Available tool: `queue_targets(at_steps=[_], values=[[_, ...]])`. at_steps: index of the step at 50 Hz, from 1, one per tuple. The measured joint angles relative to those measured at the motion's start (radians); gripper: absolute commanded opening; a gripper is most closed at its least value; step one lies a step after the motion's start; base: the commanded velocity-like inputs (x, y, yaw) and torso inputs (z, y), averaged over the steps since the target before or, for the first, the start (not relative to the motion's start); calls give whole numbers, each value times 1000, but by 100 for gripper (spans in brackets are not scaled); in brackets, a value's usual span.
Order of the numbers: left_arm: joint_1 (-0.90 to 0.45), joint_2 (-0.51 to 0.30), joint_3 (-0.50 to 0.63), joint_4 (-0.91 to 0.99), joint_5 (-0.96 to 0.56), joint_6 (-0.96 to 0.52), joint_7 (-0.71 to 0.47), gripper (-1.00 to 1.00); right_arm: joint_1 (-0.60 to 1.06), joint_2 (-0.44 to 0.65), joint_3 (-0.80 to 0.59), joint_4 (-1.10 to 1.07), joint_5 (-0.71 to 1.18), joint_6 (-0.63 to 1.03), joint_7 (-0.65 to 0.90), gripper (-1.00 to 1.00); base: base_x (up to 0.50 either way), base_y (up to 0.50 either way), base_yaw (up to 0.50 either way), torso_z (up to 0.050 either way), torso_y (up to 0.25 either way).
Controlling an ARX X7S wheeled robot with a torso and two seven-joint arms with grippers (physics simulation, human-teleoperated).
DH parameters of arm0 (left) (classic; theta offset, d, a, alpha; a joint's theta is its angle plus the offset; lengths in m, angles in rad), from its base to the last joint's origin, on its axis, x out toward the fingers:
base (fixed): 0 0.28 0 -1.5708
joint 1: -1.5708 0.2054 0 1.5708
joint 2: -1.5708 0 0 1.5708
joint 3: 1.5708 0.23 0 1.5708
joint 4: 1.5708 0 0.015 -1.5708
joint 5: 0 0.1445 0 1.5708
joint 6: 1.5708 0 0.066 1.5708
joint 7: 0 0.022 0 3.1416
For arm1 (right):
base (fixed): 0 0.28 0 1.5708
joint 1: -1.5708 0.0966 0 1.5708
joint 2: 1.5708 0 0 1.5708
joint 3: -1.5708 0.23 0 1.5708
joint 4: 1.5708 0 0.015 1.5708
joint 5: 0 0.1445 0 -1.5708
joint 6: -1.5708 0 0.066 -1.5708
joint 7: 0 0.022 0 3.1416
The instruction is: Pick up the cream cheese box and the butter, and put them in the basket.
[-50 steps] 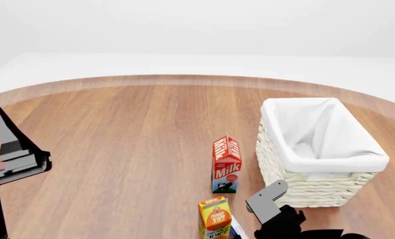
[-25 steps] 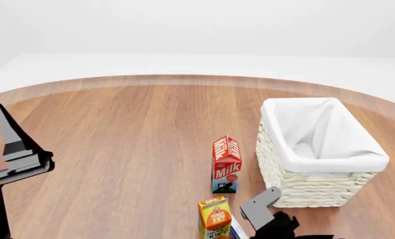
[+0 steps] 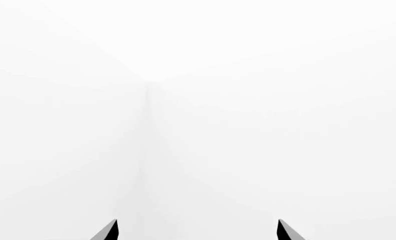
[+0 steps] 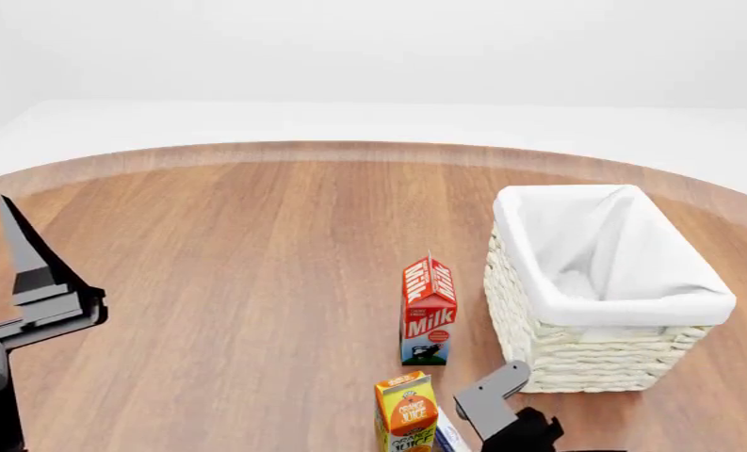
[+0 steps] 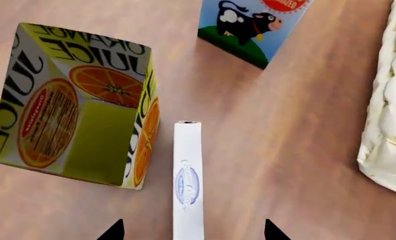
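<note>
The cream cheese box [image 5: 187,180] is standing on edge on the tabletop [image 4: 248,264], just beside the orange juice carton [image 5: 78,105], between the right gripper's [image 5: 192,231] spread tips; the head view is cutting it off. The butter is showing nowhere. The basket [image 4: 599,353] is holding only its white liner (milk carton [image 4: 429,311] nearby). The left gripper [image 3: 196,231] is facing blank white, tips spread.
</note>
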Motion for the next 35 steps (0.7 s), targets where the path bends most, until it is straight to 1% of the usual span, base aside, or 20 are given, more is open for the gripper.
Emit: queue_targets(at_steps=[35], values=[[-1, -9, 12, -6, 0, -6, -9, 100, -22, -18, -28, 68, -36, -47, -21, 100, 0, 0, 0, 0, 0]])
